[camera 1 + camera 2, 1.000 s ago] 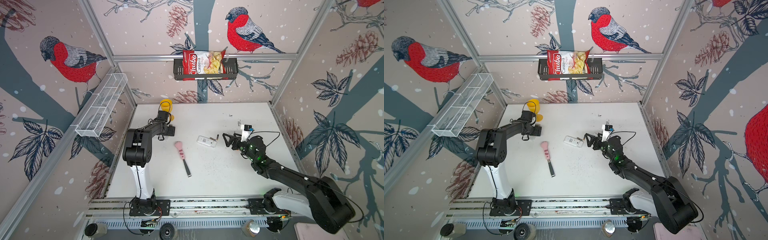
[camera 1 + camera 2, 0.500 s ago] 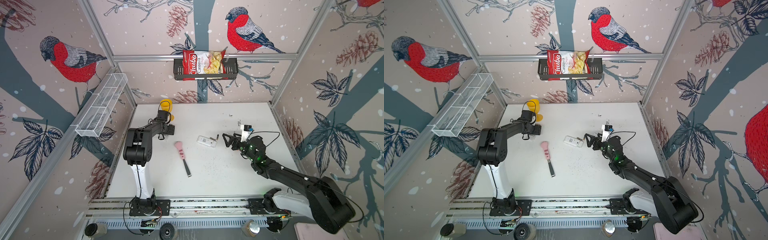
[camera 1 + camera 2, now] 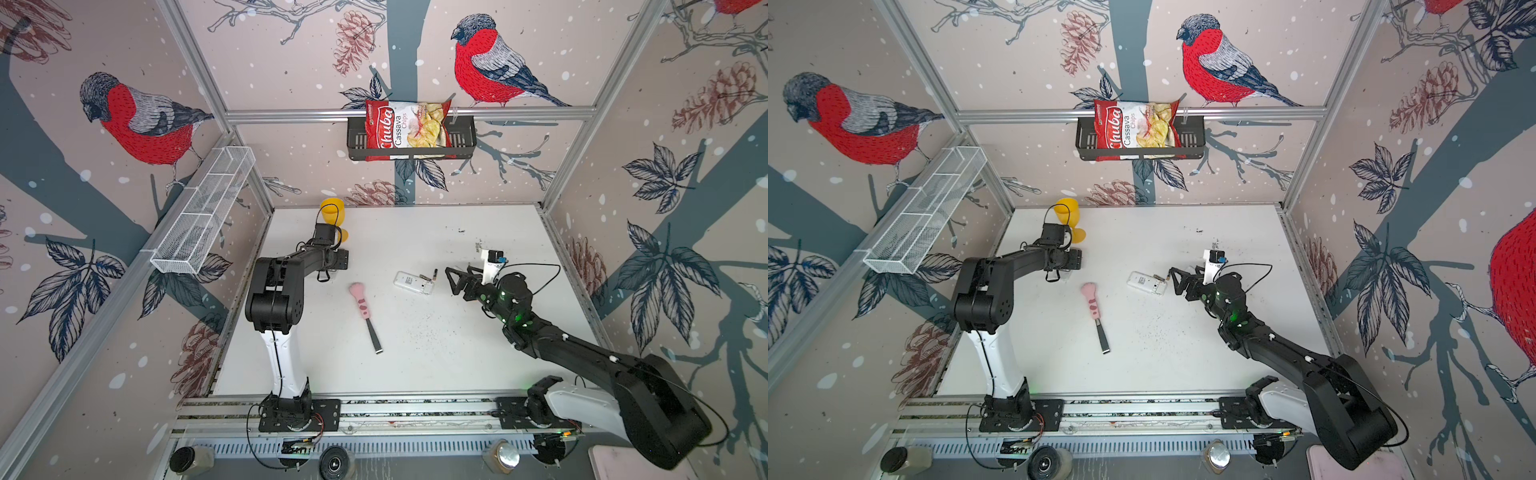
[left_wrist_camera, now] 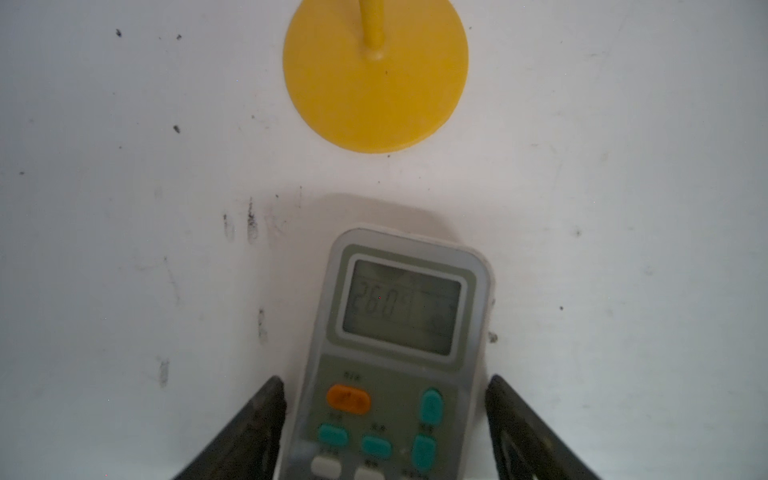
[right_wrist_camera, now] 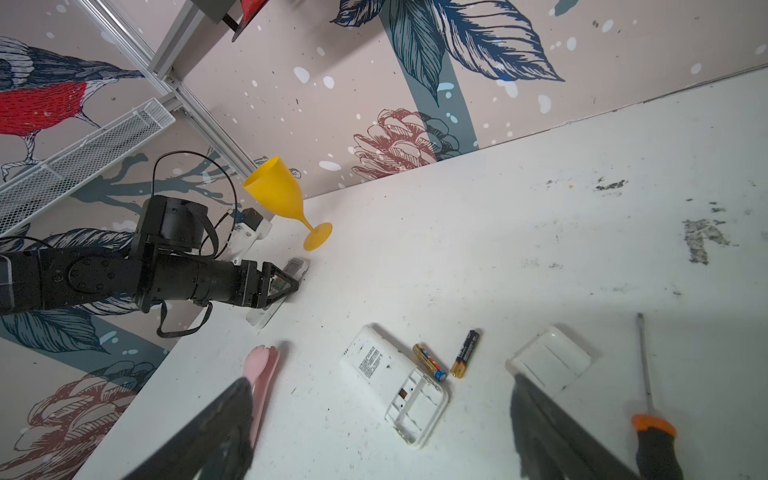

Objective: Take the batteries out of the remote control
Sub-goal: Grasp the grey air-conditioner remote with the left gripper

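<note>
A white remote control point(image 5: 395, 382) lies face down mid-table with its battery bay open and bare. Two batteries point(image 5: 430, 361) point(image 5: 465, 353) lie loose beside it, seen small in a top view point(image 3: 430, 275). My right gripper point(image 5: 382, 382) hovers open just right of that remote point(image 3: 411, 282), nothing between its fingers. A second, grey-green remote control point(image 4: 399, 353) with a lit display lies face up at the back left. My left gripper point(image 4: 384, 382) straddles it, open, fingers close to both long edges. This gripper point(image 3: 338, 262) hides that remote in both top views.
A white battery cover point(image 5: 548, 361) and an orange-and-black screwdriver point(image 5: 654, 440) lie under my right arm. A pink-handled tool point(image 3: 365, 309) lies left of the white remote. A yellow goblet point(image 3: 332, 212) stands just beyond the left gripper. A wire basket point(image 3: 203, 212) and a chips rack point(image 3: 409, 133) hang on the walls.
The left gripper's jaws have narrowed toward the sides of the grey-green remote. Neither arm has visibly shifted, and the batteries lie where they were.
</note>
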Robot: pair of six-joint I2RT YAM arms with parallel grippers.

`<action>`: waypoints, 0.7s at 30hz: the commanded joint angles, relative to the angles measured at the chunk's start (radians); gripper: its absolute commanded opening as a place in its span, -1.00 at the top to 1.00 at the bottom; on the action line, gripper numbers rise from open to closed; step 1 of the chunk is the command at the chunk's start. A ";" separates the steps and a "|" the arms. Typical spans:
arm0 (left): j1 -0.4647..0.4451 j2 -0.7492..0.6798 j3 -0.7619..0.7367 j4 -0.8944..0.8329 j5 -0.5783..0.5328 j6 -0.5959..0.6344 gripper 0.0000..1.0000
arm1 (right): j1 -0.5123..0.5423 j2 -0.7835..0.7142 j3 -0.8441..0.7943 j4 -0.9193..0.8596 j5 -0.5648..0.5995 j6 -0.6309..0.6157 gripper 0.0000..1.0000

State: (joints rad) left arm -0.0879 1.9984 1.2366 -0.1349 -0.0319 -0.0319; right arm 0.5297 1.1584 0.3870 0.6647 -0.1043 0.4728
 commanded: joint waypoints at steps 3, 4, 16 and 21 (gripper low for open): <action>0.002 -0.012 -0.020 0.064 0.003 -0.026 -0.44 | 0.004 -0.004 -0.002 0.039 0.006 -0.009 -0.90; 0.001 -0.012 -0.021 0.070 0.004 -0.026 -0.43 | 0.003 -0.003 -0.002 0.039 0.007 -0.009 -0.90; 0.002 0.007 -0.007 0.097 0.025 -0.023 -0.48 | 0.004 0.003 -0.002 0.044 0.009 -0.014 -0.90; 0.002 0.042 0.035 0.061 0.029 -0.022 -0.56 | 0.004 0.008 -0.002 0.046 0.008 -0.015 -0.90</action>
State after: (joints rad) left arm -0.0879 2.0251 1.2488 -0.0700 -0.0193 -0.0540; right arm 0.5316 1.1648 0.3866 0.6655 -0.1043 0.4694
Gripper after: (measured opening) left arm 0.779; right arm 0.949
